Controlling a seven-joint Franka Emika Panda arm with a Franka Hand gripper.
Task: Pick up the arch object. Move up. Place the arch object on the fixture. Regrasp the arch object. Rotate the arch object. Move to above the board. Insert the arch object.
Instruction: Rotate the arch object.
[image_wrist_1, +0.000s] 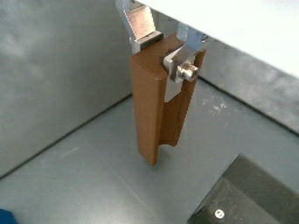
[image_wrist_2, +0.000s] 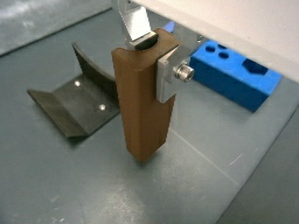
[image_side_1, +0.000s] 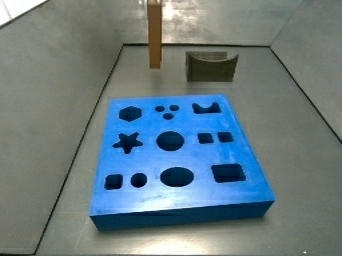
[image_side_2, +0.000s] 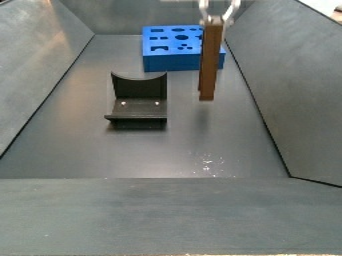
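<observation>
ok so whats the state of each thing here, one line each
tool: shut on the arch object's upper end, raised over the floor
arch object: held upright, hanging clear of the floor
fixture: on the floor, nothing on it
board: flat on the floor, its holes unfilled

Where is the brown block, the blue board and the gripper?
arch object (image_wrist_2: 142, 105), wrist view, its front face.
board (image_side_1: 181, 195), side view, bare top near the front edge.
gripper (image_wrist_2: 158, 54), wrist view, between its fingertips, clamping the block's top.

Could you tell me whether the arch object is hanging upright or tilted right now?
Upright: the arch object hangs vertically, its long axis straight up and down, clamped at its top by the end effector, clear of the floor and beside the fixture.
</observation>
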